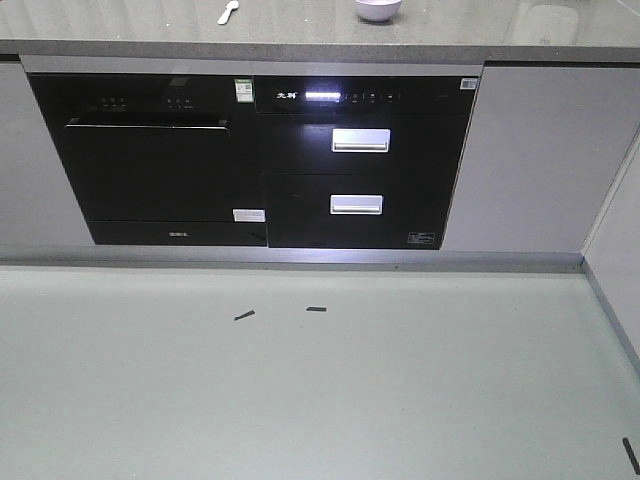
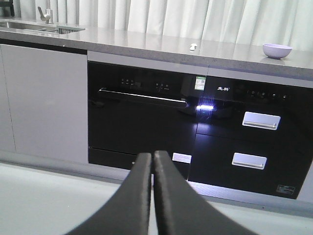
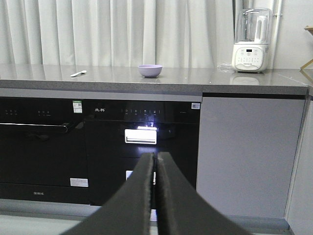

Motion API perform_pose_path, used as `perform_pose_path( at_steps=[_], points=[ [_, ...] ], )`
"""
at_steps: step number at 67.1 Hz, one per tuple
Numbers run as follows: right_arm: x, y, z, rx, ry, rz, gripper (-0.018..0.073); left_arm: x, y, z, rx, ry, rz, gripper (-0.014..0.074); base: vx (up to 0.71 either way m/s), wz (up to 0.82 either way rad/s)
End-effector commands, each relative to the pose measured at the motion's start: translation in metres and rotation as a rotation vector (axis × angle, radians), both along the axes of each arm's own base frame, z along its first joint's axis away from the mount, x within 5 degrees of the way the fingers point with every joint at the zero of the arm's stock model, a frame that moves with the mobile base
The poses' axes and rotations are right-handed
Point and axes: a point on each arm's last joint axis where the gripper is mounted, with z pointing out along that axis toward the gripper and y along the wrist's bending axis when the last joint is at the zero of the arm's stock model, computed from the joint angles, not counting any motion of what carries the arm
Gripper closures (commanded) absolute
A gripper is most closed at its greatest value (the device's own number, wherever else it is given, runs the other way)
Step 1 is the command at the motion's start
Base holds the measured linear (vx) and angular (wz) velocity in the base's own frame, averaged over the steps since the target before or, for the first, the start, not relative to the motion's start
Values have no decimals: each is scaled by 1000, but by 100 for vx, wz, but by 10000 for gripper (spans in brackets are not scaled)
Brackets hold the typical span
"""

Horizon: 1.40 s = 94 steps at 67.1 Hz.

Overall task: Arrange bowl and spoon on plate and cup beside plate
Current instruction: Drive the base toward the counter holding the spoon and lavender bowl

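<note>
Bowl (image 3: pixel 150 70): pale lavender, round, plain, smooth plastic look; upright, mouth up; upper centre of right wrist view, top edge of front view just right of centre.
Bowl contents: cannot tell, rim hides the inside.
Spoon (image 3: pixel 78 73): small, pale, reads near white in this light; lies flat at upper left of right wrist view; well apart from bowl, left of it in every view.
Surface (image 3: pixel 234 81): grey speckled stone top, carries bowl and spoon, spans full frame width.
Left end effector (image 2: pixel 152 160): dark fingers pressed together, only a thin seam between them, nothing held; bottom centre of left wrist view, below surface level.
Right end effector (image 3: pixel 155 157): fingers closed tip to tip, holding nothing; bottom centre of right wrist view.
Under surface: black appliance (image 1: pixel 150 160) with bar handle on left; black drawer unit (image 1: pixel 357 165) beside it, lit control strip, two silver pulls; grey cabinet doors (image 1: pixel 535 160) either side.
Blender (image 3: pixel 250 41): white base, clear jug, on surface, upper right of right wrist view.
Sink (image 2: pixel 29 25): with tap, upper left of left wrist view.
Backdrop: white curtains (image 3: pixel 122 29) behind surface.
Floor (image 1: pixel 320 390): pale grey-green, a few short black marks.
</note>
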Motion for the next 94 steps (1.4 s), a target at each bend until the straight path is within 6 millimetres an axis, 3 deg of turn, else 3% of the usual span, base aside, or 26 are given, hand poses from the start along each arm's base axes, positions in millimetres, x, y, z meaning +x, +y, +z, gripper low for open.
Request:
perform_pose_path(
  at_steps=[1, 94],
  points=[
    [-1, 0, 5, -7, -76, -5, 561, 2, -1, -3, -9, -34, -13, 602, 12, -2],
    [-1, 0, 5, -7, -76, -5, 561, 2, -1, -3, -9, -34, -13, 602, 10, -2]
  ],
)
